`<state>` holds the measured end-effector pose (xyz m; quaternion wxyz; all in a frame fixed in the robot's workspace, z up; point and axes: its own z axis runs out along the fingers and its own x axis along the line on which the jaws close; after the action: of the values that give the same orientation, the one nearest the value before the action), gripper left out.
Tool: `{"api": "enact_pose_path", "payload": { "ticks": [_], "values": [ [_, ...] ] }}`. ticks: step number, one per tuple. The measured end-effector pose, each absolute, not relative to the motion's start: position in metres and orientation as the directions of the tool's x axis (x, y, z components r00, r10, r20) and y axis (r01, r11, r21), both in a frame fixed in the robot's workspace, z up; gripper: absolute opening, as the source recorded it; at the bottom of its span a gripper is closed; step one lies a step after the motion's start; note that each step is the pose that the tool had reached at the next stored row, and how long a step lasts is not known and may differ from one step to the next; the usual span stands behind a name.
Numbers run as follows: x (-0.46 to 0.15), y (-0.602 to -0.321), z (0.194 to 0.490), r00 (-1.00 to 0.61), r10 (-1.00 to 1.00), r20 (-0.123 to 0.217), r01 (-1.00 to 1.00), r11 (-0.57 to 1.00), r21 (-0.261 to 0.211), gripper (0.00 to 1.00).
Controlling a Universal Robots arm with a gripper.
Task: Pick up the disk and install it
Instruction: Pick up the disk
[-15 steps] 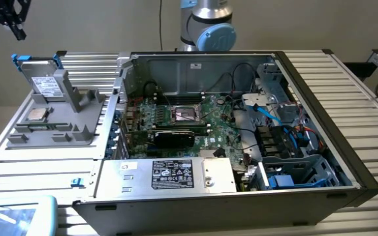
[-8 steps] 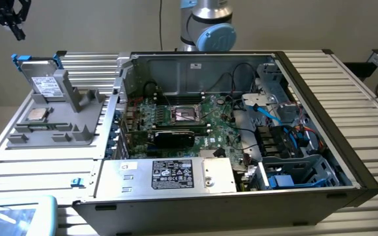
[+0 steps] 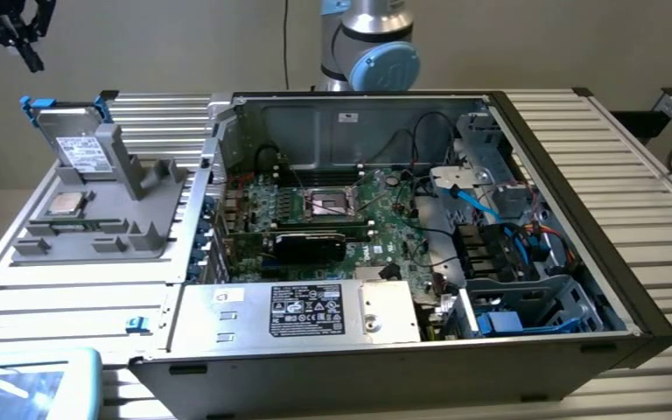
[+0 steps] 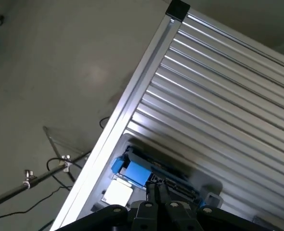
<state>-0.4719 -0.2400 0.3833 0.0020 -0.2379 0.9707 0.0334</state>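
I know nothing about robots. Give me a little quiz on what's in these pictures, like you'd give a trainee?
1. True or false: the disk stands on edge in the grey holder, outside the computer case.
2. The fingers are: A) open around the disk; B) shut, holding nothing; C) shut on the disk.
3. What small square thing lies flat on the holder, near the disk?
Key: 1 true; 2 B; 3 the processor chip.
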Motion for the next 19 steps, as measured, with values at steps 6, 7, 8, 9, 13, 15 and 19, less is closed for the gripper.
{"api": "enact_pose_path", "payload": {
  "ticks": [6, 7, 8, 9, 13, 15, 19],
  "values": [
    [-0.4719, -0.2400, 0.3832, -0.831, -0.556, -0.020, -0.556, 0.828, 0.064, 0.11],
    [-0.4719, -0.2400, 0.3832, -0.821, -0.571, -0.020, -0.571, 0.818, 0.064, 0.11],
    [-0.4719, -0.2400, 0.3831, -0.810, -0.586, -0.020, -0.586, 0.807, 0.064, 0.11],
    [-0.4719, -0.2400, 0.3831, -0.799, -0.601, -0.020, -0.601, 0.797, 0.064, 0.11],
    [-0.4719, -0.2400, 0.3830, -0.753, -0.657, -0.020, -0.657, 0.751, 0.064, 0.11],
    [-0.4719, -0.2400, 0.3830, -0.729, -0.684, -0.020, -0.684, 0.727, 0.064, 0.11],
    [-0.4719, -0.2400, 0.3829, -0.677, -0.736, -0.020, -0.735, 0.675, 0.064, 0.11]
  ]
}}
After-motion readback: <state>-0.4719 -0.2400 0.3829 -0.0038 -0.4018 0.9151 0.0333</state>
